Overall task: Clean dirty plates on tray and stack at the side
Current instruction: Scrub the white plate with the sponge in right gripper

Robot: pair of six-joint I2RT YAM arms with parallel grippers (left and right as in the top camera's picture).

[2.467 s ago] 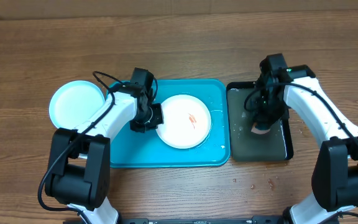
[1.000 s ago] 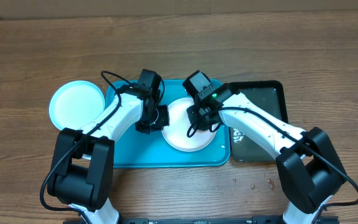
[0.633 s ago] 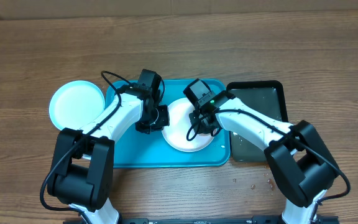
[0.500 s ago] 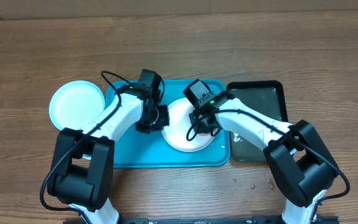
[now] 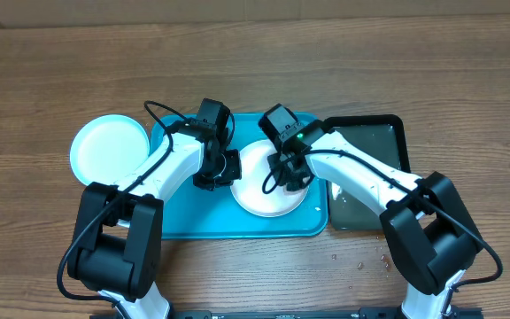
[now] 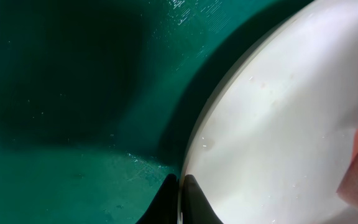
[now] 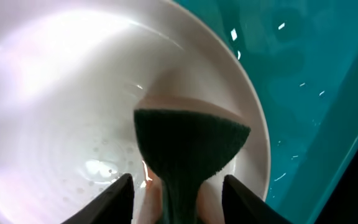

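Left gripper [image 6: 180,184] clamped on white plate [image 6: 278,118] rim, plate in turquoise tray [image 5: 193,221]. Right gripper [image 7: 178,188] jaws apart, sponge [image 7: 190,140] standing loose between them on plate

Inspection is finding no readable text, label, brand, number or sign. The tray [image 5: 184,217], the white plate [image 5: 259,190], the light blue plate [image 5: 104,146] and the black tray [image 5: 374,146] are all showing plain surfaces (both wrist views are sitting too close and blurred to resolve fine marking).
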